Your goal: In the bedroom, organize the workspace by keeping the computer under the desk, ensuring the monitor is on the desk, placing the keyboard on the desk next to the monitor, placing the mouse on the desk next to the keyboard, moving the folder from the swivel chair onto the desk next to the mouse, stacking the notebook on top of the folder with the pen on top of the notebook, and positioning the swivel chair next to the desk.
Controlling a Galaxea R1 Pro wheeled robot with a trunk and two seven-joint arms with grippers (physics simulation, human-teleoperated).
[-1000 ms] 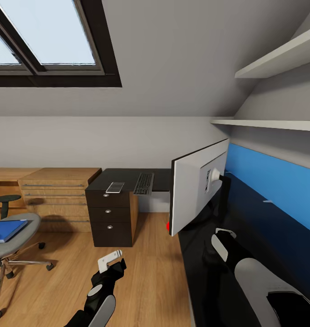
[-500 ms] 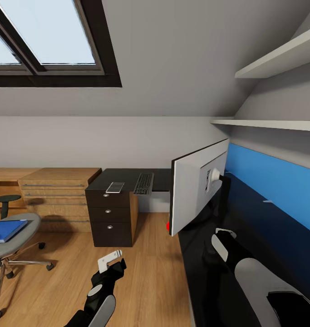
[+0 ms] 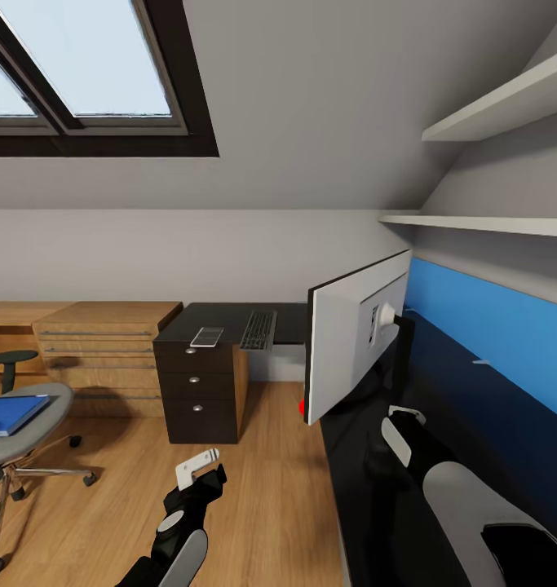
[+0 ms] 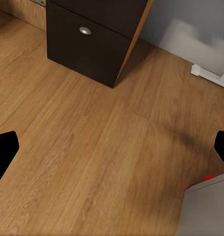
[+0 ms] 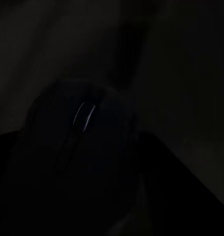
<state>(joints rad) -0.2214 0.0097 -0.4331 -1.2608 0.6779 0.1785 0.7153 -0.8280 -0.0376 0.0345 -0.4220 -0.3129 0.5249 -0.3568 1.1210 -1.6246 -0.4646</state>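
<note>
Looks like I'm on the mouse step: the mouse sits right under my right hand on the dark worktop, grip state can't tell. Left hand hangs open over the floor. Next I'd need to close on it and carry it to the keyboard.

The left arm reaches forward, low, its gripper spread wide with the dark fingertips far apart. The right arm stretches forward, its gripper hidden in darkness, jaw state unclear
</note>
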